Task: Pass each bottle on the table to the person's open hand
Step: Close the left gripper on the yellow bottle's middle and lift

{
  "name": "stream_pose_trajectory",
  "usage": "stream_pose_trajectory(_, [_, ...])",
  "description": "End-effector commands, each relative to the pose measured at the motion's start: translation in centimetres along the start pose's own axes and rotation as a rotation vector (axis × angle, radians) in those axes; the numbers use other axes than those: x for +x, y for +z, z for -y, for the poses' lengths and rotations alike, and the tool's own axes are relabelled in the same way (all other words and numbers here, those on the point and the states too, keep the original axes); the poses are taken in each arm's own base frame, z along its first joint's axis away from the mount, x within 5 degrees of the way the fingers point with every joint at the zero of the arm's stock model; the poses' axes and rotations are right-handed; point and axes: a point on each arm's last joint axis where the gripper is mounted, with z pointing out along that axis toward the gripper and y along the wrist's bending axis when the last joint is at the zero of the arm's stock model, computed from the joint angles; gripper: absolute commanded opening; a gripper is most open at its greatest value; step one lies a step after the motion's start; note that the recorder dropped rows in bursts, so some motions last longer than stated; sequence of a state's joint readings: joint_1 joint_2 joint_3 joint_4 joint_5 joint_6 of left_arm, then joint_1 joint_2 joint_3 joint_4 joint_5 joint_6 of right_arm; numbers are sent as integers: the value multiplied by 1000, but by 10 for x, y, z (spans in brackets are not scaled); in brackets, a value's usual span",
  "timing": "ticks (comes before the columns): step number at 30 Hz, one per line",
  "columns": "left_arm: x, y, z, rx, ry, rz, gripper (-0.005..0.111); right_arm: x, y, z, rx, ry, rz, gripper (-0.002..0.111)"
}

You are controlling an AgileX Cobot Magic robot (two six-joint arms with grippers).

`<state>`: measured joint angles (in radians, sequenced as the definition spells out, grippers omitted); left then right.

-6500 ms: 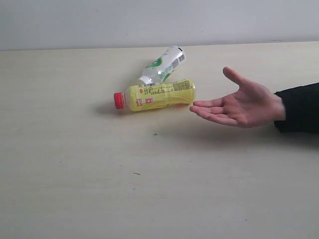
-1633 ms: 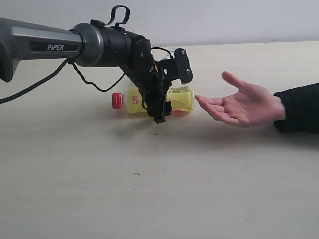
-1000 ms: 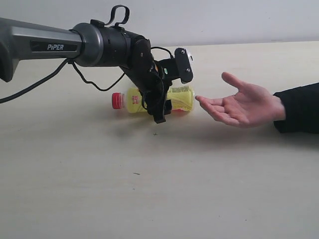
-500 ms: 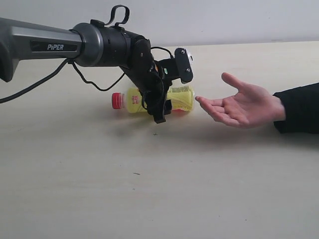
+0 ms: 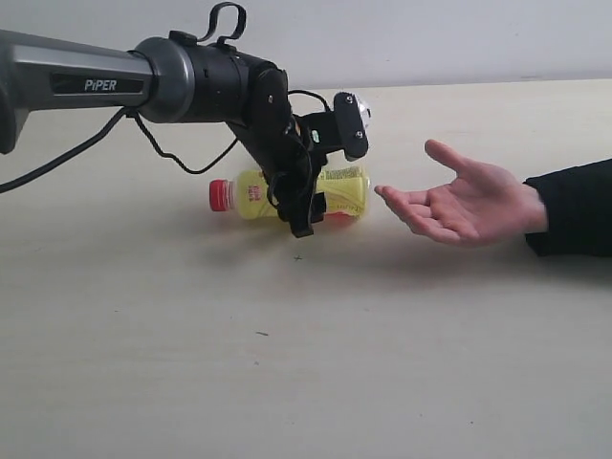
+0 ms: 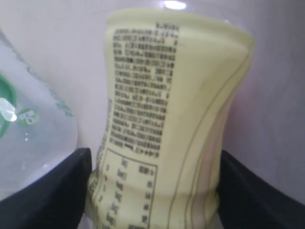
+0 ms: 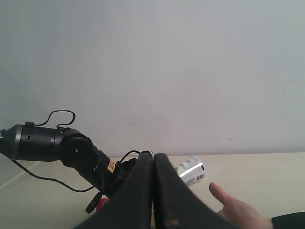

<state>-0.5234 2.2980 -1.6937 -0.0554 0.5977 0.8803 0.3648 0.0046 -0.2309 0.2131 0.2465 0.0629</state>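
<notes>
Yellow bottle: the yellow bottle (image 5: pixel 251 194) lies on its side between the two fingers of the left gripper (image 5: pixel 327 177). Its red cap (image 5: pixel 220 195) sticks out on one side of the gripper and its base on the other.
Left gripper: the black fingers (image 6: pixel 52 191) press on both flanks of the bottle near its base half, so we read it as clamped on the yellow bottle, jaws wide because the body is wide.
Contact with the table: we cannot tell if the bottle has left the table or rests on it.
Green-white bottle: the green-white bottle (image 6: pixel 33 143) lies just beside the gripper's far finger, very close to the held one.
Open hand: the open hand (image 5: pixel 459 206) waits palm up beyond the bottle's base end, near the gripper but apart from it.
Right gripper: the right gripper (image 7: pixel 153 158) is away from the work, fingers pressed together and holding nothing.
Risk, slip: we judge the smooth, soft plastic could turn or slide out, because the grip is off the middle and the cap end is free.
Risk, neighbour: lifting could drag or roll the green-white bottle, since the finger is so close to it.
Risk, hand: a fast move could push the base into the fingertips, and letting go too early would drop the bottle short of the palm.
</notes>
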Motion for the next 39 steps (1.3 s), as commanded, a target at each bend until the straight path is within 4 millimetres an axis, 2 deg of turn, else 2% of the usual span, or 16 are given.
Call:
stream_pose_trajectory(1, [-4,-13,-5,-22,-8,19,10,1,0,0,4,-13,7,0])
stream_pose_trajectory(20, [-3,-17,-4,4,-8,-2,10,1,0,0,4,-13,7,0])
stream_pose_trajectory(39, [-11,-55,-10,-18,-26,21,10,1,0,0,4,-13,7,0])
